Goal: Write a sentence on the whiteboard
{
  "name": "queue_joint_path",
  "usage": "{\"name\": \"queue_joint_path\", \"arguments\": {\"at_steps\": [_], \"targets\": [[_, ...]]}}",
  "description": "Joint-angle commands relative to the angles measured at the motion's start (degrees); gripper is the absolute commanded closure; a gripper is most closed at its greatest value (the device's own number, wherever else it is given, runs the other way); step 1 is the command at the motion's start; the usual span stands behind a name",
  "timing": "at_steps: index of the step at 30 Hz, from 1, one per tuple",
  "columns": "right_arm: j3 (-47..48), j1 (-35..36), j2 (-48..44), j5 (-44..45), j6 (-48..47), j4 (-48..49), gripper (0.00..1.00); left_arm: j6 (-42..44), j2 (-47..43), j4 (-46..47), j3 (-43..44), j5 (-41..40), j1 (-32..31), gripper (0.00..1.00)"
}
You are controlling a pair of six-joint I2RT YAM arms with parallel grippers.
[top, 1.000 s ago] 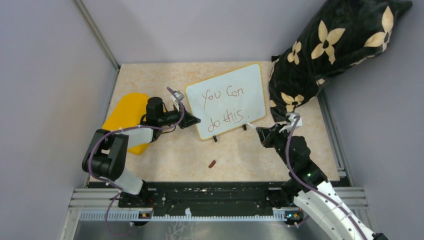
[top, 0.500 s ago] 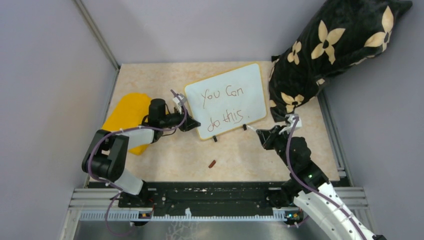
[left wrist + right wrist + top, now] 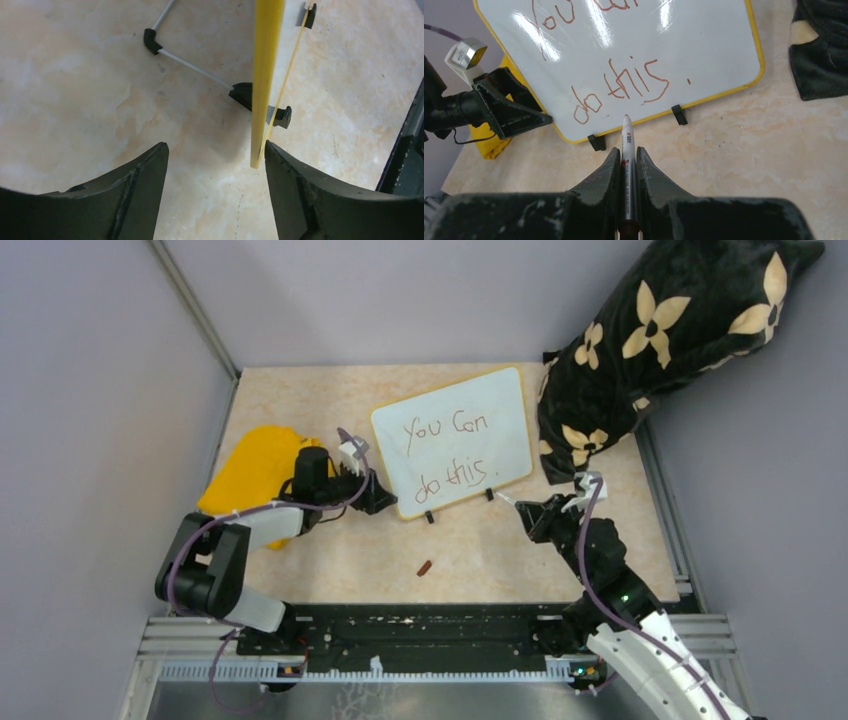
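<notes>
Whiteboard (image 3: 505, 430) stands propped on table (image 3: 330, 400), sentence (image 3: 447, 450) looking complete. Left gripper (image 3: 215, 150): jaws parted astride yellow rim (image 3: 265, 75), unclamped. Right gripper (image 3: 627, 151) clenched on marker (image 3: 626, 137). Board judged light, stiff, tippy; grasp rim, avoiding smearable ink.

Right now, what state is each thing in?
whiteboard: propped up tilted on its stand, written on.
sentence: two lines, "You Can" and "do this".
marker: uncapped, tip near the whiteboard's lower edge.
right gripper: jaws shut on the marker.
left gripper: jaws open, straddling the whiteboard's side edge.
reddish piece: lying loose on the table.
</notes>
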Motion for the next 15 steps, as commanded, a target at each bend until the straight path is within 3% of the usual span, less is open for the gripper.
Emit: {"name": "queue_joint_path", "arguments": {"at_steps": [1, 2, 3, 10, 15], "targets": [[3.42, 0.02, -1.81, -0.12, -0.90, 0.83, 1.00, -0.79, -5.93, -6.52, -1.17, -9.23, 0.02, 0.13], [3.38, 0.00, -2.03, -0.38, -0.91, 0.87, 1.00, -1.20, -7.40, -8.67, -0.72, -10.91, -0.05, 0.03], [3.41, -0.01, -2.26, -0.57, -0.91, 0.84, 1.00, -1.91, -8.98, -11.16, -0.26, -12.98, -0.04, 0.01], [4.47, -0.02, -2.75, -1.49, -1.82, 0.19, 1.00, -8.29, -24.33, -21.58, -1.75, -27.24, -0.04, 0.01], [5.64, -0.04, -3.70, -1.22, -1.79, -1.64, 1.00, -16.64, -34.93, -27.50, -2.86, -41.76, -0.04, 0.01]]}}
